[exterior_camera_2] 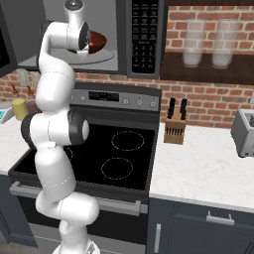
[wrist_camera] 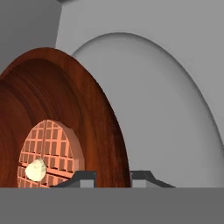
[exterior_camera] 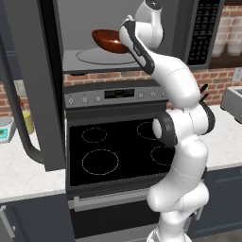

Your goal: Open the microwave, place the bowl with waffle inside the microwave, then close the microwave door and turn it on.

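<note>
- pincer (wrist_camera: 113, 178) pinches the bowl (wrist_camera: 65, 113) by its rim; in the hand view one finger tip sits inside the rim, the other outside, wall of the bowl between them
- bowl is inside the microwave (exterior_camera: 189, 28) cavity, held above the round turntable (exterior_camera: 101, 57); in the left base view it appears clear of the glass, not yet resting; gap cannot be read exactly
- waffle (wrist_camera: 50, 153) lies on the bowl floor, pale dab (wrist_camera: 36, 169) on it; rides with the bowl
- key relation: turntable lies straight below the bowl, and the pincer grips the bowl's near, arm-side edge; next move is judged to be a short lowering, then release
- bowl is round, no long axis; grip on one edge means it may tip when let go
- microwave door (exterior_camera: 33, 71) stands swung wide to the left, handle (exterior_camera: 16, 108) toward the camera; closing and turning on not yet done
- stove (exterior_camera: 118, 151) sits below, bare
</note>
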Robot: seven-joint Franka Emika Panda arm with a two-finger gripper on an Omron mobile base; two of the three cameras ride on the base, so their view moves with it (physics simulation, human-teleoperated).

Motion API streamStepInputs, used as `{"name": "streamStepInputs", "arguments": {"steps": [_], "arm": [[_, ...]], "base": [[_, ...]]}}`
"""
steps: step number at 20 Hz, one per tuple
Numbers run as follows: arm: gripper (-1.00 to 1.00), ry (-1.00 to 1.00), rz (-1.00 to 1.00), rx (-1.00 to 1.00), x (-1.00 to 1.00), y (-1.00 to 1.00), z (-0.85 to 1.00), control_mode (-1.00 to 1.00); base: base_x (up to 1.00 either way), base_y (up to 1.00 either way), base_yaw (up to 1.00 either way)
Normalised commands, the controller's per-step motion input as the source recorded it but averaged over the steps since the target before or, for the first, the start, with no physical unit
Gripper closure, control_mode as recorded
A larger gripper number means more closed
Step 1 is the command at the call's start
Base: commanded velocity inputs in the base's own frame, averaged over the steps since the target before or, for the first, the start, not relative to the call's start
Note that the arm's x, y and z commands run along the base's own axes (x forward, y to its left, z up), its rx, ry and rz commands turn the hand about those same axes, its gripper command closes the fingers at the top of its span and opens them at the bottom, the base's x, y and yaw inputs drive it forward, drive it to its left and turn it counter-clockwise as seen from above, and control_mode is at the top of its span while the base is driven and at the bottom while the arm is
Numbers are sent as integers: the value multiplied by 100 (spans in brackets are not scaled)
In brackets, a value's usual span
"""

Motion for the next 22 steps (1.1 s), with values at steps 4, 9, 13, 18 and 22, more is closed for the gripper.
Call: {"name": "streamStepInputs", "arguments": {"steps": [4,9,13,18,22], "arm": [[100,-14,0,0,0,2,-42,-100],[100,-15,0,0,0,3,-57,-100],[100,-13,0,0,0,6,-44,-100],[100,-7,0,0,19,1,-11,-100],[100,0,0,0,21,0,0,-100]], "base": [[0,0,0],[0,0,0],[0,0,0],[0,0,0],[0,0,0]]}}
